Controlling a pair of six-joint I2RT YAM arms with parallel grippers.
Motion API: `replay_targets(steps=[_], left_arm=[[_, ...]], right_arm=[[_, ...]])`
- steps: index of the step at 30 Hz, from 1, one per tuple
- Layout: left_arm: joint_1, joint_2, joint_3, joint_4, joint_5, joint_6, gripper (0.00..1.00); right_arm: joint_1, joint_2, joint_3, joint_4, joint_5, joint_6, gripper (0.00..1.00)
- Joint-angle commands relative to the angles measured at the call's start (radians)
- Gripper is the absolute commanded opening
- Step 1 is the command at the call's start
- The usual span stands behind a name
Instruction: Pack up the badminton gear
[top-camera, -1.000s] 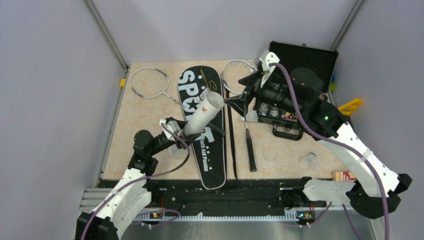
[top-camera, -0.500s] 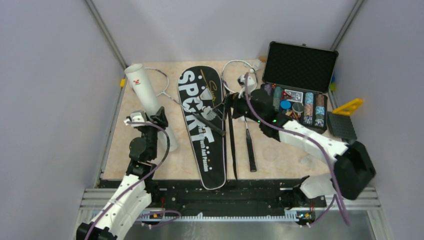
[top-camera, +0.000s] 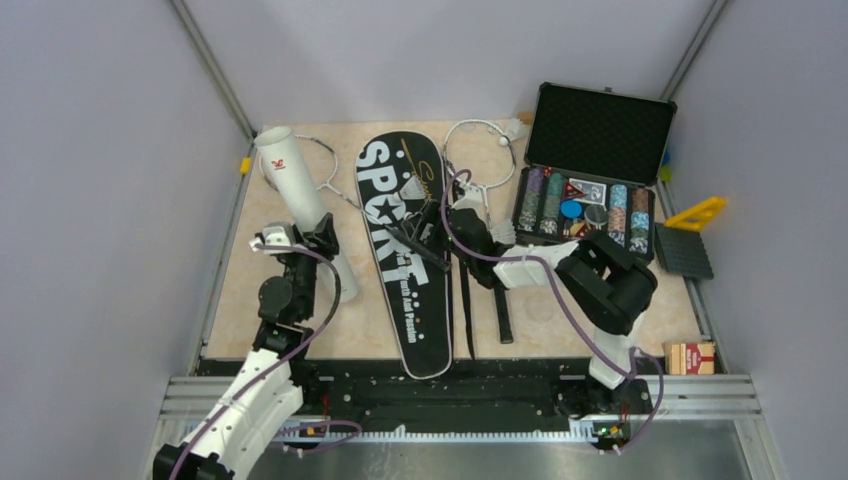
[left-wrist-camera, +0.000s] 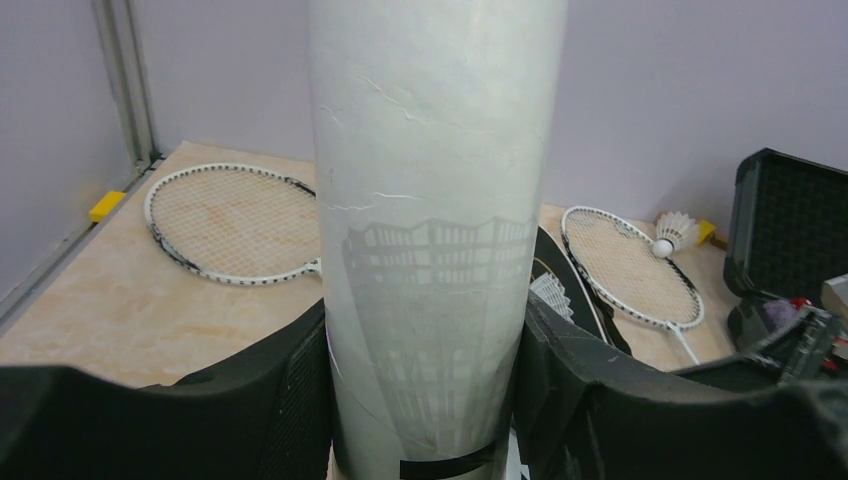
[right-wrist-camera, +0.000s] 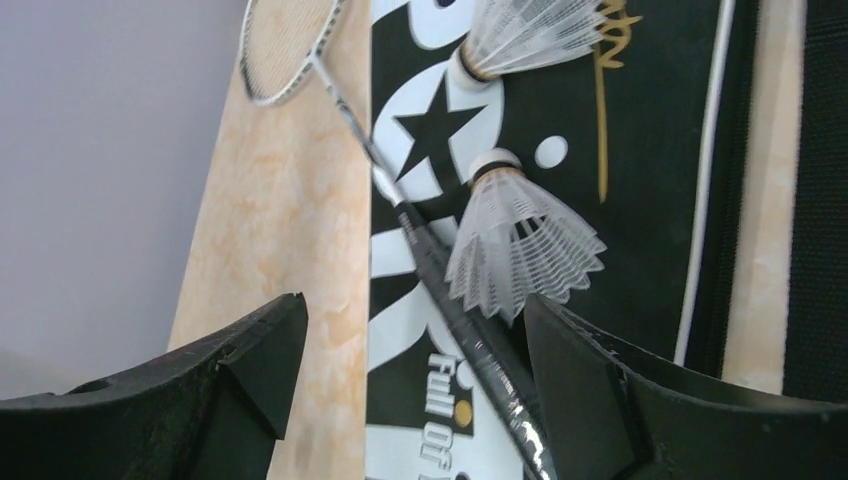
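The table (top-camera: 235, 290) is showing a flat, beige, marbled top. Down its middle a long black bag (top-camera: 425, 320) is lying flat, shaped like a racket, smooth, with "SPORT" in big white letters and a thin gold scrawl. At the far right a black hard case (top-camera: 600, 125) is standing open, its lid lined with dimpled foam and its tray holding rows of coloured chips.

A white tube (left-wrist-camera: 430, 200) – matte, cylindrical, with fine creases in its skin – is rising at the left side of the table; whether its foot is touching the top I cannot tell. The first racket (left-wrist-camera: 235, 210), a thin white oval frame with a fine string mesh, is lying behind the tube, its dark shaft crossing the bag. The second racket (left-wrist-camera: 625, 265) is lying to the right of the bag, between it and the case.

The left claw (left-wrist-camera: 425, 395) is clamping the tube around its middle, ribbed black pads pressing both sides. The right claw (right-wrist-camera: 410, 360) is hanging over the bag with its jaws spread wide, gripping nothing.

Two feathery white cones with cork tips are resting on the bag – the lower shuttlecock (right-wrist-camera: 520, 250) touching the first racket's shaft, just ahead of the right claw, and the upper shuttlecock (right-wrist-camera: 530, 35) beyond it. A third shuttlecock (left-wrist-camera: 678, 228) is sitting by the second racket's far rim.
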Motion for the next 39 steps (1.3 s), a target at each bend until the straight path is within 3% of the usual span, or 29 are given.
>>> replay_targets(steps=[1,8,15,19,21,34,39], left_arm=[[0.001,0.006,0.007,0.093,0.095,0.011,0.26],[0.001,0.03,0.019,0.087,0.127,0.017,0.26],[0.001,0.06,0.031,0.086,0.18,0.032,0.26],[0.001,0.068,0.037,0.08,0.188,0.036,0.26],[0.001,0.068,0.038,0.079,0.197,0.039,0.26],[0.001,0.101,0.052,0.08,0.382,0.077,0.26],[0.001,0.115,0.055,0.08,0.476,0.091,0.26]], right_arm=[[0.002,0.095,0.048,0.128,0.147,0.095,0.79],[0.002,0.182,0.111,0.162,0.181,0.105,0.63],[0.002,0.245,0.168,0.145,0.216,0.128,0.54],[0.001,0.25,0.162,0.16,0.226,0.119,0.29],[0.002,0.234,0.149,0.174,0.228,0.089,0.02],[-0.004,0.001,0.01,0.219,-0.012,-0.215,0.0],[-0.026,-0.171,-0.021,0.049,-0.123,-0.338,0.0]])
